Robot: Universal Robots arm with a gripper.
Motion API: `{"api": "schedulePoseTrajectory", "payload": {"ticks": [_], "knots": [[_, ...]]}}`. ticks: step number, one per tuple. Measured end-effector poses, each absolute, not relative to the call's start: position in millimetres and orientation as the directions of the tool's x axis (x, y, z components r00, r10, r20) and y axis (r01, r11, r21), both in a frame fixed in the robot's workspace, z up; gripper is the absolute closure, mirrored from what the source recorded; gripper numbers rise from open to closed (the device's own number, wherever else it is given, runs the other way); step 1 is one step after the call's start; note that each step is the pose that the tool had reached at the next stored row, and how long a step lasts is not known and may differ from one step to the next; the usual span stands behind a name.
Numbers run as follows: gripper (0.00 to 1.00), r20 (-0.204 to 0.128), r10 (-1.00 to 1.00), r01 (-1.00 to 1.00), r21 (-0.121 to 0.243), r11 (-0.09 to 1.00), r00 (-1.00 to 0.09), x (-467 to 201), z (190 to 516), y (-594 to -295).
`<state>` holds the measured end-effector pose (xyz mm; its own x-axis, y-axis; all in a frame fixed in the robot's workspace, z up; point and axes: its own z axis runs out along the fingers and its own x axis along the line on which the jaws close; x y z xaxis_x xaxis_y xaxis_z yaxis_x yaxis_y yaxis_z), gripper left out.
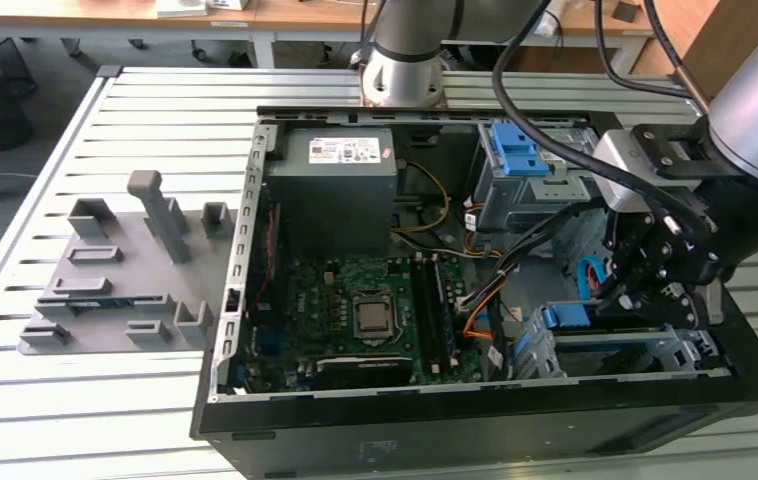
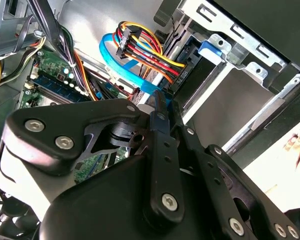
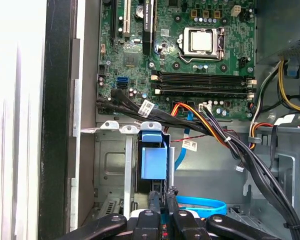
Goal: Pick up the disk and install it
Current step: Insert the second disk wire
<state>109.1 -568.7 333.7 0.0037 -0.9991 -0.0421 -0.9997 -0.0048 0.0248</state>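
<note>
At the drive cage: the disk sits edge-on in a slot of the grey metal drive cage; its blue plastic frame faces outward. In the exterior view its blue end shows in the lower bay, at the end of the computer case toward the exterior view's right.
Claw: it reaches down inside the case, directly over the disk's bay. In both wrist views its two black fingers are drawn together, with hardly any gap between them. The tips are right at the blue frame's edge. I cannot tell whether they touch the frame.
Cables: a bundle of red, yellow, orange and black wires and a flat blue data cable run close by the claw. Black leads cross above the cage toward the motherboard.
Motherboard: the green motherboard lies flat on the case floor, with its processor socket uncovered, between the drive cage and the case's far wall.
Power-supply box: the grey power-supply box stands in the case's rear corner, well apart from the claw.
Tabletop: the slatted metal tabletop carries the case. It also carries a grey holder block beside the case, on the exterior view's left.
</note>
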Motion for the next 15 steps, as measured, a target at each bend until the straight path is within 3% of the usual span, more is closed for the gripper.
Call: {"api": "schedulePoseTrajectory", "payload": {"ticks": [15], "knots": [[0.83,-0.042,-0.999,-1.000,0.025,-0.005,0.004,109.5,331.3,-568.7]]}}
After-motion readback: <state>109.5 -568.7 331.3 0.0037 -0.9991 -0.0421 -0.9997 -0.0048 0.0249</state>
